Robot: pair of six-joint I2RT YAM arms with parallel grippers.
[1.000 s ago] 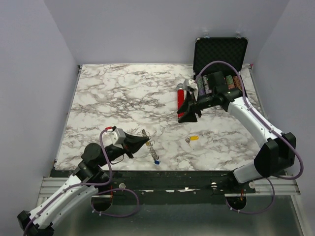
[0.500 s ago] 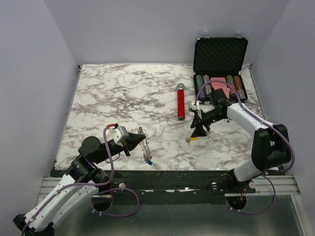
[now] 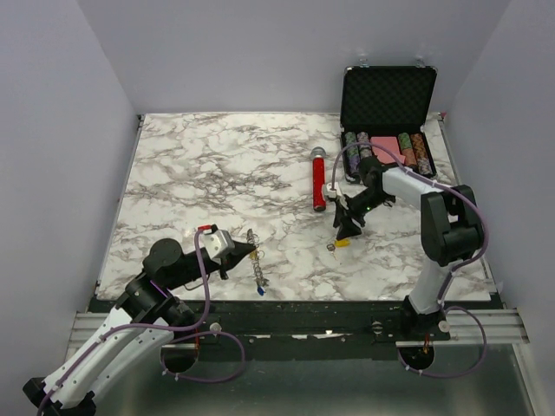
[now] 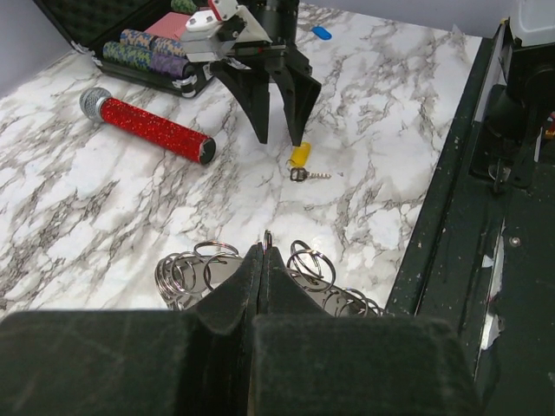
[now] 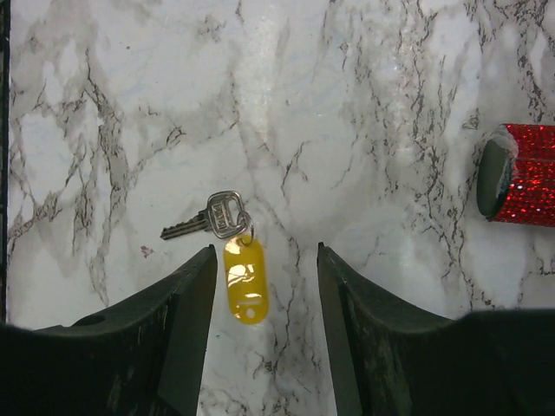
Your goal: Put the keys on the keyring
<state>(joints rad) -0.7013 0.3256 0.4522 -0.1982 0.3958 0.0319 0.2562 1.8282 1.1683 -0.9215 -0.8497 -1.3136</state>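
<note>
Marble tabletop, lilac walls; left gripper tight on keyring, right gripper wide.

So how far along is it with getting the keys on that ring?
Done: a blue key seems to hang from the keyring already. In hand: the left gripper is shut on the keyring, and the open right gripper straddles the yellow key lying on the table, not gripping it. Left: pick it up and thread it on.
</note>
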